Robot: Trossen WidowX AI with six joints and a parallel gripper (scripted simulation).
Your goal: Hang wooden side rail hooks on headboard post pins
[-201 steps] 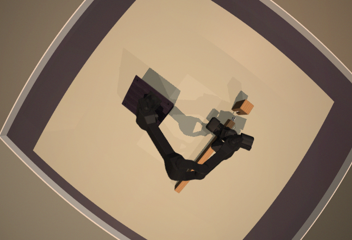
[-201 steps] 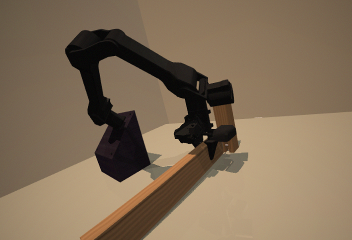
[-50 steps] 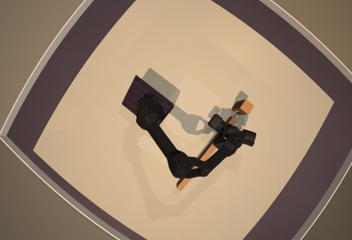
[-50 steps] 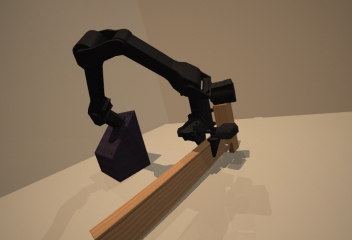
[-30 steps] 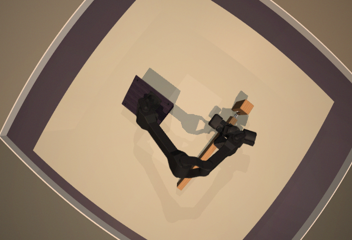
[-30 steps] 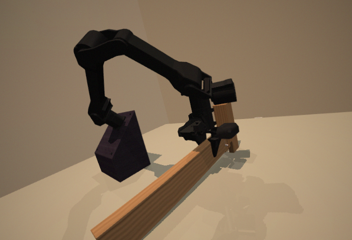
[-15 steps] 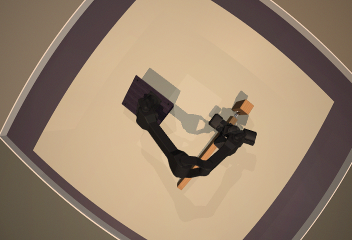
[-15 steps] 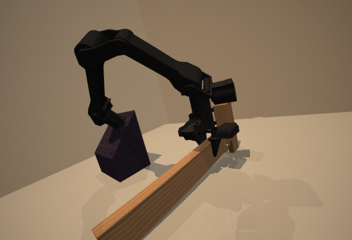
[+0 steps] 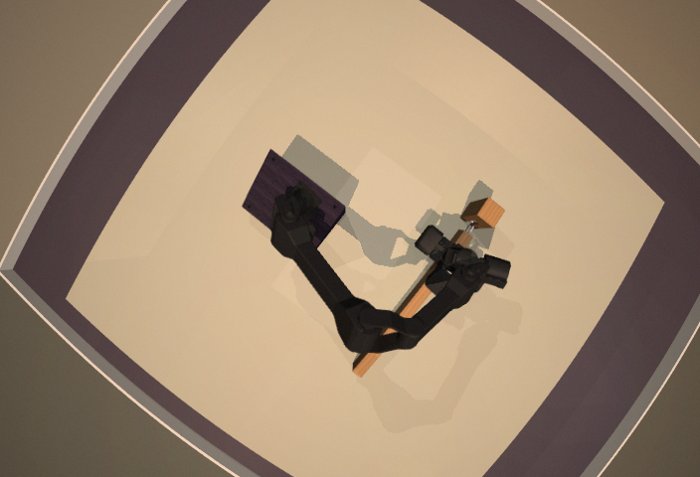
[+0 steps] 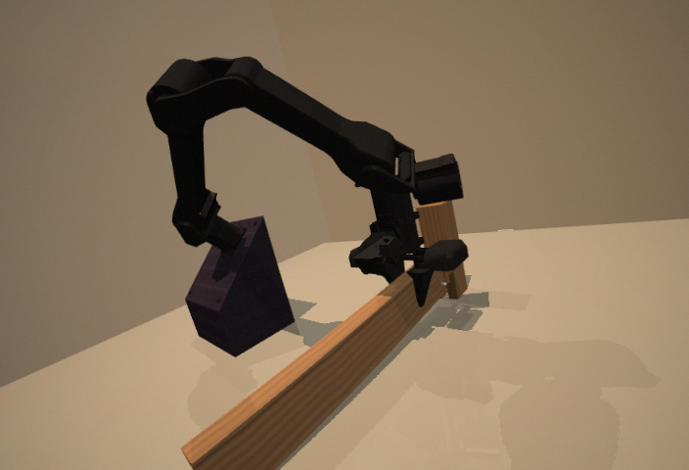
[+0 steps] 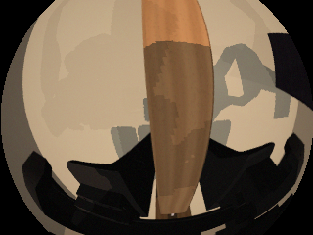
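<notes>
Beside the headboard post (image 10: 438, 224), the gripper (image 10: 412, 277) clamps the wooden side rail (image 10: 312, 365); steel hooks (image 9: 470, 225) seemingly reach the slot.

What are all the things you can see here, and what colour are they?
wooden side rail: one, orange-brown, long, lying aslant on the table, one end lifted by the post
headboard post: one, orange-brown, upright at the rail's far end
steel hooks: small, silvery, between rail and post; count unclear
table: one, beige top, dark border
base block: one, dark purple, under the arm
arm: one, black, arched over the rail
tool: one, black, shut on the rail near the post
</notes>
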